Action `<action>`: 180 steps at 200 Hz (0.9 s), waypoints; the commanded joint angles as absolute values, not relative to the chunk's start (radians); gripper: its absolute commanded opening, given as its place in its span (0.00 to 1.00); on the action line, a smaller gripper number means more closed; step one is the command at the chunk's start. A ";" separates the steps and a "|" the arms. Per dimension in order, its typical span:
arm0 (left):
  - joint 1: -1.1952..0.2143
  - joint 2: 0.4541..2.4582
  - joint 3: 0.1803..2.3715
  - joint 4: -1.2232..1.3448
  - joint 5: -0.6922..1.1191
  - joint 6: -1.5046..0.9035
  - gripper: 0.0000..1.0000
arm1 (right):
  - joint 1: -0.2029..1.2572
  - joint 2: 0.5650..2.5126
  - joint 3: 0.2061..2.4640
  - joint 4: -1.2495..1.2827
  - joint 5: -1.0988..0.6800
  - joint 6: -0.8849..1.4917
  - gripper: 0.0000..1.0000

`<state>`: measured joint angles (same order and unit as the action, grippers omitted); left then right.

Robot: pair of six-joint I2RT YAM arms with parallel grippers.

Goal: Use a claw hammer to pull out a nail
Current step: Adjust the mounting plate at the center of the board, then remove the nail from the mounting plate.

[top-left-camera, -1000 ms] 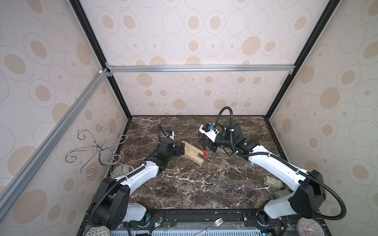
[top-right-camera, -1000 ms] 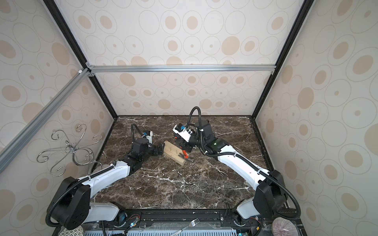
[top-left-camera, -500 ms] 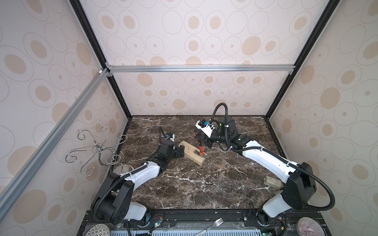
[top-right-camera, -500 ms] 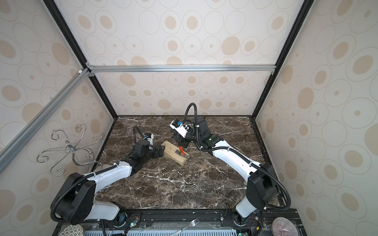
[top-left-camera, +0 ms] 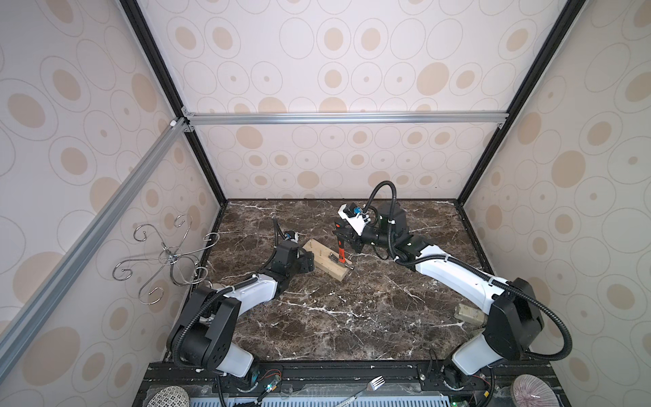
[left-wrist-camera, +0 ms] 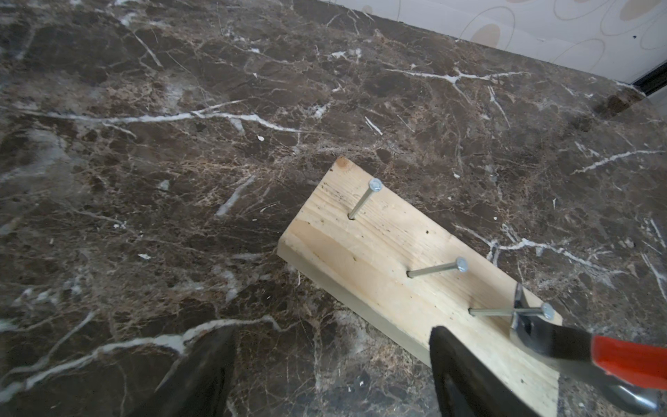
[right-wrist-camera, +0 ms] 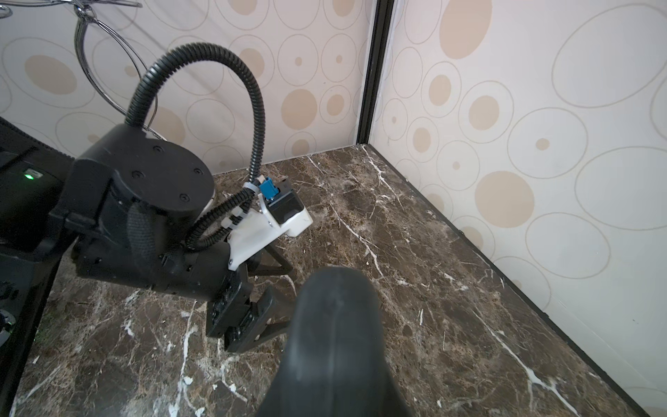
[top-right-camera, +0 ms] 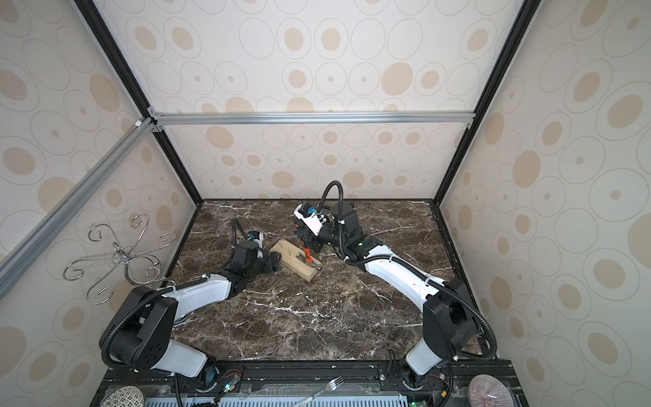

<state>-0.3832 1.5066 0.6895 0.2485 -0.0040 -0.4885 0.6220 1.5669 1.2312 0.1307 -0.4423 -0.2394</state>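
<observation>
Since a second ago your right arm has moved only slightly, keeping the claw hammer [top-left-camera: 341, 254] standing steep over the block, while your left arm has crept closer to the wooden block [top-left-camera: 327, 260].

You're in the prying step. In the left wrist view the hammer's forked steel end [left-wrist-camera: 519, 317] sits astride the shank of the nail [left-wrist-camera: 505, 311] nearest the camera, just under its head, with two more nails [left-wrist-camera: 436, 269] standing free farther along the block. The right claw [top-left-camera: 343, 236] is clamped on the hammer's handle, with the orange part showing below it in both top views. The left claw [top-right-camera: 273, 262] stands apart, its dark fingers [left-wrist-camera: 465, 372] just reaching the near end of the block but not gripping it; whether it touches the wood I can't tell.

Next, as I judge it, you want the block pinned to the surface with the left claw before you lever further; otherwise the block may lift or slide with the nail. Then rock the handle back over the head until the nail comes free.
</observation>
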 commanded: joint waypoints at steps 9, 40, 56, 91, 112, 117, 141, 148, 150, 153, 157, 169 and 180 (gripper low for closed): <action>-0.358 1.543 0.760 0.255 0.026 -0.508 0.82 | 0.620 1.545 1.229 0.285 -0.446 -0.239 0.00; -0.320 1.568 0.793 0.237 0.044 -0.499 0.79 | 0.620 1.535 1.191 0.345 -0.442 -0.238 0.00; -0.296 1.591 0.820 0.226 0.066 -0.487 0.77 | 0.620 1.528 1.166 0.377 -0.443 -0.237 0.00; -0.275 1.676 0.908 0.171 0.111 -0.434 0.73 | 0.620 1.505 1.090 0.488 -0.452 -0.223 0.00; -0.268 1.721 0.946 0.153 0.121 -0.416 0.73 | 0.620 1.496 1.051 0.555 -0.446 -0.212 0.00; -0.267 1.731 0.955 0.149 0.125 -0.412 0.73 | 0.620 1.495 1.049 0.562 -0.446 -0.209 0.00; -0.262 1.778 0.994 0.121 0.136 -0.400 0.72 | 0.620 1.496 1.034 0.597 -0.454 -0.195 0.00; -0.262 1.791 1.002 0.111 0.133 -0.399 0.72 | 0.620 1.494 1.025 0.620 -0.455 -0.190 0.00; -0.262 1.794 1.004 0.108 0.131 -0.398 0.72 | 0.620 1.494 1.021 0.629 -0.454 -0.189 0.00; -0.261 1.797 1.007 0.104 0.130 -0.397 0.72 | 0.620 1.494 1.018 0.639 -0.453 -0.187 0.00; -0.260 1.801 1.008 0.098 0.129 -0.397 0.71 | 0.620 1.492 1.011 0.652 -0.453 -0.184 0.00; -0.258 1.809 1.006 0.085 0.122 -0.398 0.71 | 0.619 1.488 0.990 0.683 -0.455 -0.181 0.00; -0.256 1.809 0.996 0.081 0.110 -0.396 0.72 | 0.619 1.482 0.973 0.706 -0.459 -0.177 0.00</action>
